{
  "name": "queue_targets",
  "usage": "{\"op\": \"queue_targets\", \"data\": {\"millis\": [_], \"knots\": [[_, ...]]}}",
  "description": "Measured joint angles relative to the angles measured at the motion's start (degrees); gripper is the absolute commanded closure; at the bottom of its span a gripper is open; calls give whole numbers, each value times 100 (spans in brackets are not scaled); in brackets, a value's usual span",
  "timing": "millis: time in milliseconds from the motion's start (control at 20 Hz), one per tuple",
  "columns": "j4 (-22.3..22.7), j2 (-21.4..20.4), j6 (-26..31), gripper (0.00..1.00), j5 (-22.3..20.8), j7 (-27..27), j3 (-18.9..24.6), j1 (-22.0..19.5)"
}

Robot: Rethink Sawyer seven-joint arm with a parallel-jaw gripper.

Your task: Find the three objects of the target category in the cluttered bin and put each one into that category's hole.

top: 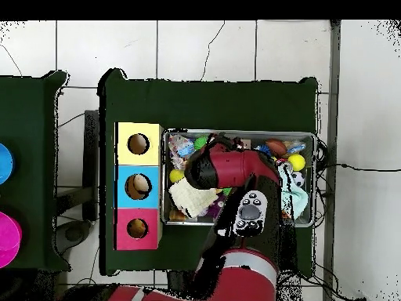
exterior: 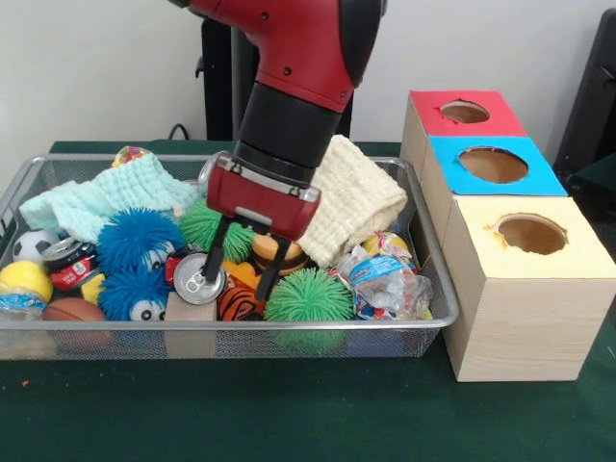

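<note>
Jaws over bin (exterior: 435,306), reaching for can.
Gripper (exterior: 243,258) hangs with jaws spread, nothing held; tiger lies just below, wedged between can (exterior: 200,280) and green puff (exterior: 309,295).

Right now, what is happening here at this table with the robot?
The red arm has its end effector lowered into the wire mesh bin, its fingers open over an orange striped tiger toy among puff balls, cans and cloths. It holds nothing. The red-topped box's hole stands beside the bin, farthest from the front camera.
</note>
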Motion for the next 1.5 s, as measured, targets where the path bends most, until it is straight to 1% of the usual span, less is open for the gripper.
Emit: {"op": "queue_targets", "data": {"millis": [600, 800, 1100, 1500], "knots": [[124, 143, -1, 0, 1, 0, 91, -448], [176, 141, 5, 0, 18, 0, 147, -509], [272, 85, 32, 0, 45, 0, 174, -487], [431, -153, 33, 0, 43, 0, 173, -200]]}}
